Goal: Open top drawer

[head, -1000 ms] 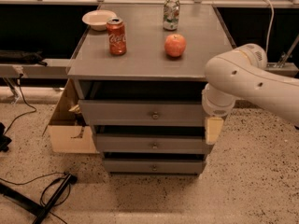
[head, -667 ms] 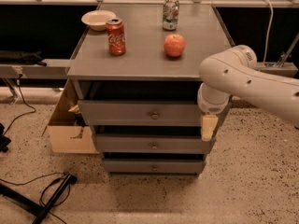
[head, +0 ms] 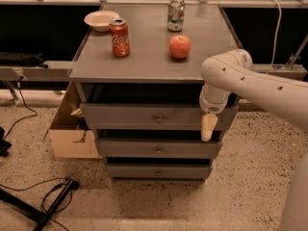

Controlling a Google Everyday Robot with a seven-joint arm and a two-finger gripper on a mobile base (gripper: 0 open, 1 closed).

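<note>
Overlapping top drawer [head: 125, 116] at right, maybe touching: claw [head: 208, 130]

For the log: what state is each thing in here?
Top drawer: looks shut, knob untouched.
Middle drawer: looks shut.
Bottom drawer: looks shut.
Red can: upright.
Green can: upright.
Bowl: upright, looks empty.
Cardboard box: top open.
Pincer: hanging before the top drawer's right end, off the knob.

The cream pincer [head: 208, 127] hung at the right end of the grey top drawer [head: 125, 115]. The surface [head: 144, 64] was grey; the can [head: 119, 37] and apple [head: 180, 46] were red.
</note>
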